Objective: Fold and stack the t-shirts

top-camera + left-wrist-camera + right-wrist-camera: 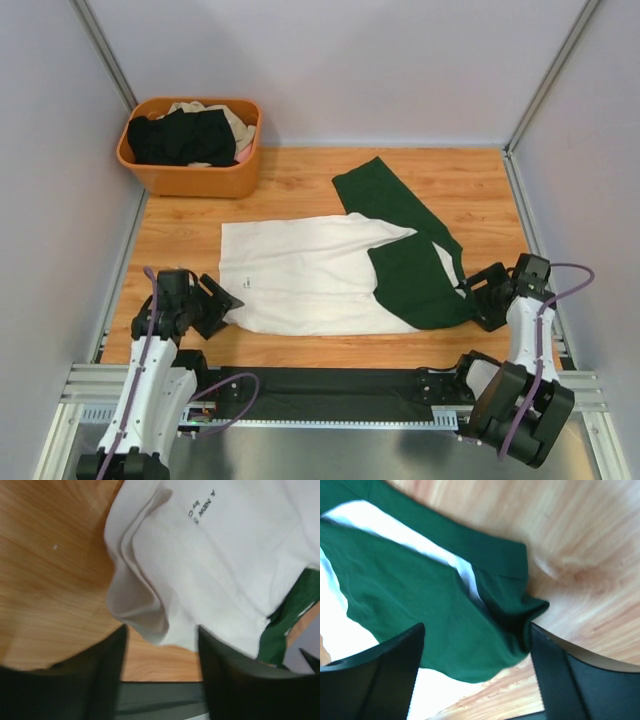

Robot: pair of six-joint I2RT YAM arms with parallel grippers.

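Lying flat on your wooden table (290, 190), the white t-shirt with dark green sleeves (310, 275) spans both grippers: left gripper (224, 302) gapes around its hem corner, right gripper (478, 296) around a green fold, neither clamped.

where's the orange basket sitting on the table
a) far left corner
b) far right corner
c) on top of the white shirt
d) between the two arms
a: in the top view the orange basket stands at the far left corner of the table, apart from the white and green t-shirt spread out nearer the arms.
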